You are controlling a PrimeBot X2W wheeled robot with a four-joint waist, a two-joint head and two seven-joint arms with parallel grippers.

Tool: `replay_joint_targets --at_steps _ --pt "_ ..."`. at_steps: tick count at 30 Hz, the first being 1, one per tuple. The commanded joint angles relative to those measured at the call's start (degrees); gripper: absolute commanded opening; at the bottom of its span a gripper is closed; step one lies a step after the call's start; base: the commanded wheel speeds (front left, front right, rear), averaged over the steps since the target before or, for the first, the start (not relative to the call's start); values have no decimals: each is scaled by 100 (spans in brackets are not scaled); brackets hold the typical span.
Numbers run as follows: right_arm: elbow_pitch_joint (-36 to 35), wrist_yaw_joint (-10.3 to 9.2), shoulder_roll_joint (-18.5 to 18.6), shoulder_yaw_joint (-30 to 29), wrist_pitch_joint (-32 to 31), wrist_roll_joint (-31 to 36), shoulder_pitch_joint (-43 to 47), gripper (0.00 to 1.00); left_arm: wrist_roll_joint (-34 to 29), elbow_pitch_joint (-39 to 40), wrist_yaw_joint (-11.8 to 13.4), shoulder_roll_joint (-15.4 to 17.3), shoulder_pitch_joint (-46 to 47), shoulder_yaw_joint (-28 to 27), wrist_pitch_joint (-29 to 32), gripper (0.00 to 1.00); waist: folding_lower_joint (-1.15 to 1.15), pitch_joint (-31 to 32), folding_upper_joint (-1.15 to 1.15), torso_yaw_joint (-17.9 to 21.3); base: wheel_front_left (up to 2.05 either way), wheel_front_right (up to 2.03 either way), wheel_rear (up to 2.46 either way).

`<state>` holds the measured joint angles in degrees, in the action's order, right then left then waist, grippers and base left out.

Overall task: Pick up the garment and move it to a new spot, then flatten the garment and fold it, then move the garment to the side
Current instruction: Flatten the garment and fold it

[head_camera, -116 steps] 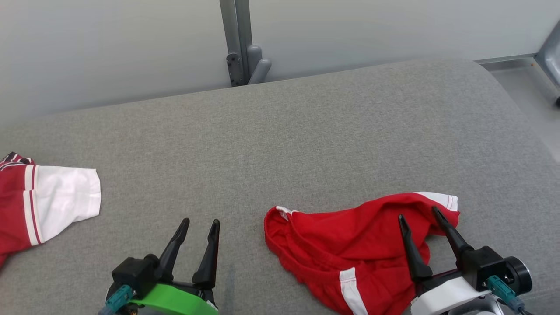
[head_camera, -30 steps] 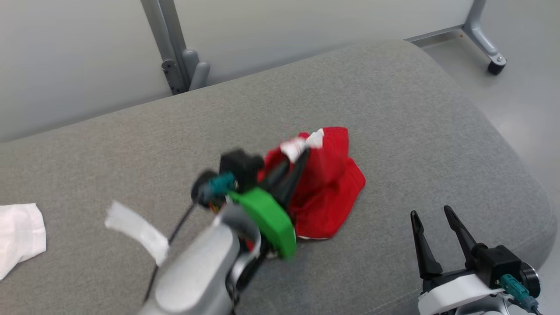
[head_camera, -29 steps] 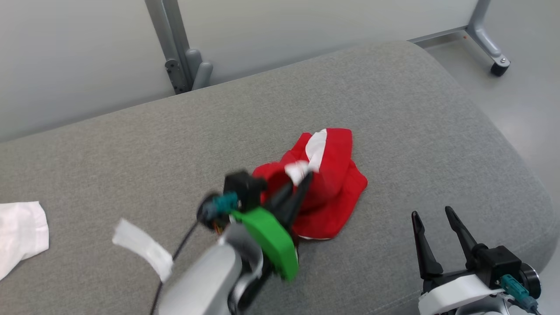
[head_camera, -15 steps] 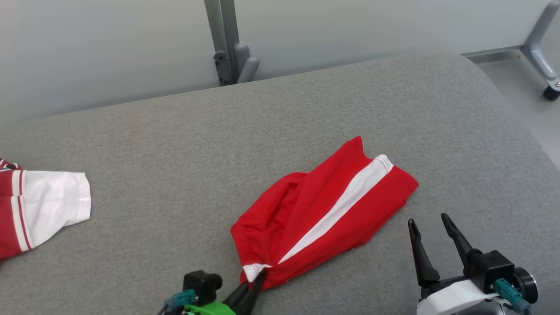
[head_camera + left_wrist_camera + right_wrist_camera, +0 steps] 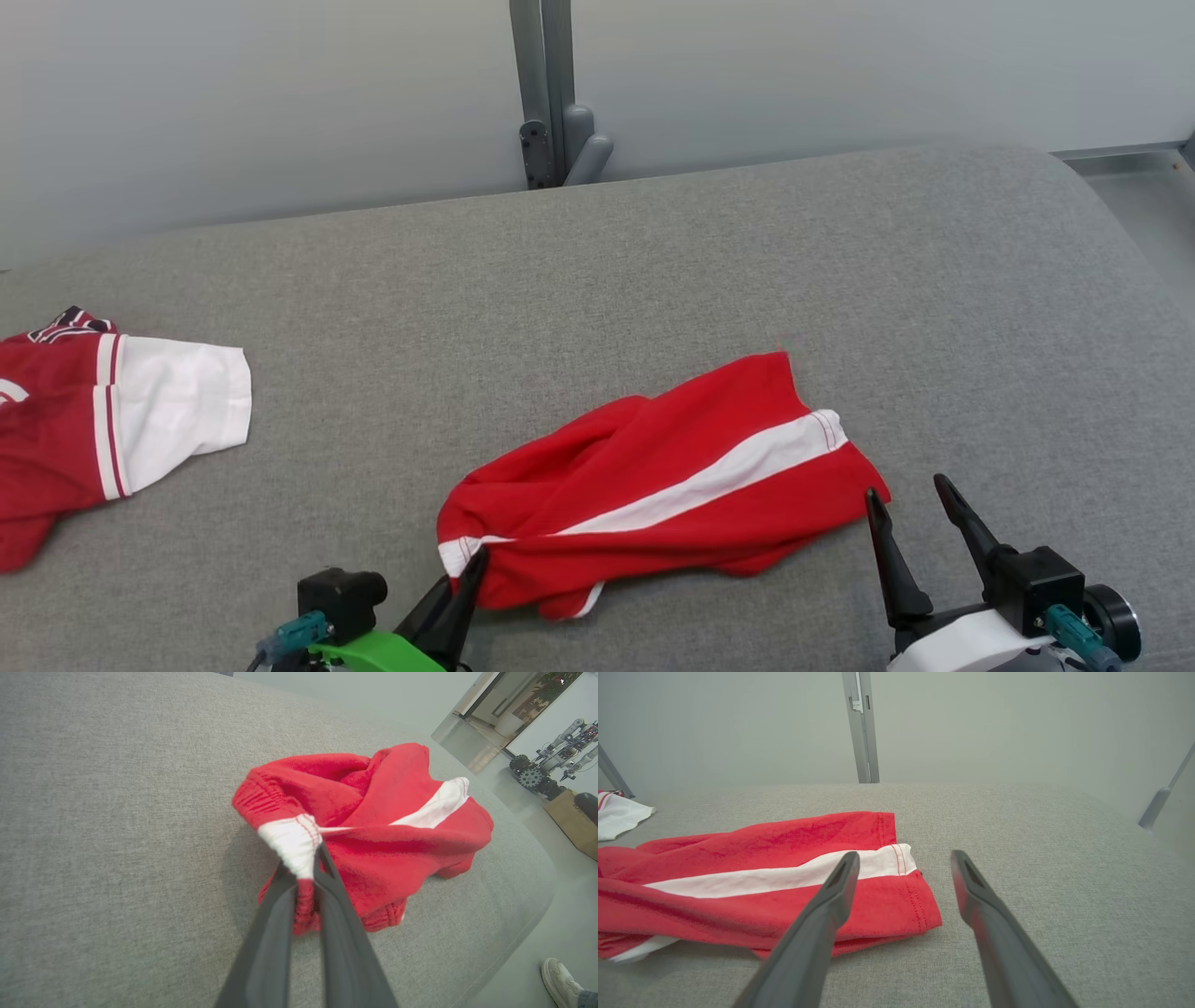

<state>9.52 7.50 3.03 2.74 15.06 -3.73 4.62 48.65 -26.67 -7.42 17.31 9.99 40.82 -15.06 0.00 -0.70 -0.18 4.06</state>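
Pinching the white ribbed waistband corner of the rumpled red garment (image 5: 653,467), the left end effector (image 5: 474,560) is clamped tight at the near edge — the right end effector (image 5: 904,487) gapes beside the stitched hem — with bare grey woven worktop (image 5: 653,261) stretching beyond.

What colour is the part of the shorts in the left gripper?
White, on the red shorts, in the left gripper; clearest in the left wrist view.

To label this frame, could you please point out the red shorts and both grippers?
red shorts (image 5: 672,448), head view, red cloth near its middle.
left gripper (image 5: 474,558), head view, between its shut fingertips.
right gripper (image 5: 905,485), head view, between its open fingertips.
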Motion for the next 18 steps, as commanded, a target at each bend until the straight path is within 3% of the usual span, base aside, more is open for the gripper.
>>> replay_joint_targets --at_steps 1,3,4,11,18 --pt "13 -2 36 6 17 25 78 100 -86 15 -10 4 -91 -3 -14 36 0 2 18 -4 0 0 0" --pt "21 -2 39 15 17 30 80 100 -31 80 -10 20 -163 9 -15 63 0 2 18 -11 0 0 0" --pt "24 -2 41 16 17 32 85 100 8 96 -10 25 -189 29 -16 100 0 5 18 -11 0 0 0" --pt "-45 -2 92 -12 18 75 96 100 138 153 -11 146 -301 0 -16 100 0 44 18 -13 0 0 0" --pt "-288 -2 203 -159 17 145 28 100 -714 713 60 -24 -890 -1292 -9 100 0 90 18 5 0 0 0"
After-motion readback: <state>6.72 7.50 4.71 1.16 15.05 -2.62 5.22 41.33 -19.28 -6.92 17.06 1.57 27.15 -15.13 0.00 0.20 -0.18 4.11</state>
